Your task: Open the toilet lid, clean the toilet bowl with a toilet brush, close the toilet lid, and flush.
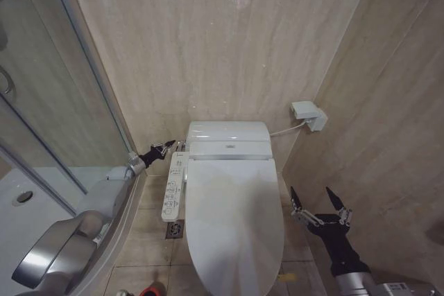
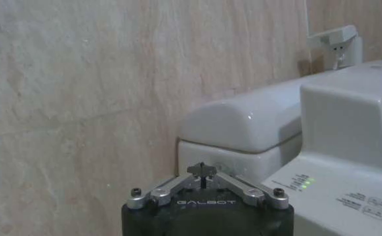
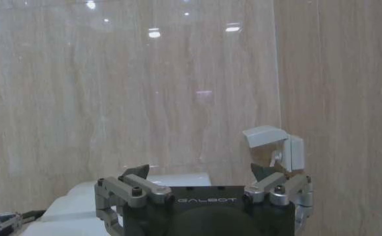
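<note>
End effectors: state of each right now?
Left end effector: closed, holding nothing, tip by the control panel at the rear left of the toilet lid.
Right end effector: open, empty, right of the lid.

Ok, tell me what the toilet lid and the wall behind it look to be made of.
The toilet lid, lying closed, looks like glossy white moulded plastic: smooth, evenly coloured, with a soft sheen. The wall looks like polished beige stone or stone-look tile: faint vertical veining and reflected light spots. Which of the two, the look leaves open.
</note>
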`<state>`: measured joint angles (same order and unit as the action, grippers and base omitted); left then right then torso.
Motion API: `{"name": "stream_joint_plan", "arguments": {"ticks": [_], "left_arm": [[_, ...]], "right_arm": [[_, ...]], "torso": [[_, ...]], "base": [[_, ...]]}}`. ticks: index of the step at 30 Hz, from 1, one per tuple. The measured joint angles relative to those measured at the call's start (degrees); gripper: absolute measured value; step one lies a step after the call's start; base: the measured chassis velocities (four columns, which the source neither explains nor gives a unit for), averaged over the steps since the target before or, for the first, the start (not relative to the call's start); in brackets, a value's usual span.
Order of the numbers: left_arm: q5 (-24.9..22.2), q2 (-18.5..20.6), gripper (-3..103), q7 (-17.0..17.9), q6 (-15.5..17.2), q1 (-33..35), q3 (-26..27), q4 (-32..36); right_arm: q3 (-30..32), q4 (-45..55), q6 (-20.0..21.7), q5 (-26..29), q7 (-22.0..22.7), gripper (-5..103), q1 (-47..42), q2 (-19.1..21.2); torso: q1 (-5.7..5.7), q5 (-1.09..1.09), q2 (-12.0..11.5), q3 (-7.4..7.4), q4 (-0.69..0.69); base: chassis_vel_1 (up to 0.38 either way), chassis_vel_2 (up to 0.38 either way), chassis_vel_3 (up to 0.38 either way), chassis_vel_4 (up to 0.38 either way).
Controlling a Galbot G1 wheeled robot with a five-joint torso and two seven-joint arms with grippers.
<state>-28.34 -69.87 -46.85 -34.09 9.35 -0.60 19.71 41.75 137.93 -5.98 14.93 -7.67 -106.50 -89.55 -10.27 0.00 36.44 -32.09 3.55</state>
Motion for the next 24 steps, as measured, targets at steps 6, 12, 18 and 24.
{"name": "stream_joint_plan", "arguments": {"ticks": [6,12,18,24], "left_arm": [[0.15,-0.86,0,-1.05,0.26,-0.57,0.10,-1.44],[0.10,-1.31,0,-1.60,1.14,-0.51,0.19,-1.91],[-0.05,-1.57,0,-1.68,1.48,0.27,0.34,-1.89],[-0.22,-1.55,0,-1.72,2.13,0.71,0.52,-2.06]], "right_arm": [[0.00,0.00,0.00,0.00,0.00,100,0.00,0.00],[0.00,0.00,0.00,0.00,0.00,100,0.00,0.00],[0.00,0.00,0.00,0.00,0.00,100,0.00,0.00],[0.00,0.00,0.00,0.00,0.00,100,0.00,0.00]], "torso": [[0.00,0.00,0.00,0.00,0.01],[0.00,0.00,0.00,0.00,0.00],[0.00,0.01,0.00,0.01,0.00],[0.00,0.00,0.01,0.01,0.01]], "base": [[0.000,0.000,0.000,0.000],[0.000,0.000,0.000,0.000],[0.000,0.000,0.000,0.000],[0.000,0.000,0.000,0.000]]}}
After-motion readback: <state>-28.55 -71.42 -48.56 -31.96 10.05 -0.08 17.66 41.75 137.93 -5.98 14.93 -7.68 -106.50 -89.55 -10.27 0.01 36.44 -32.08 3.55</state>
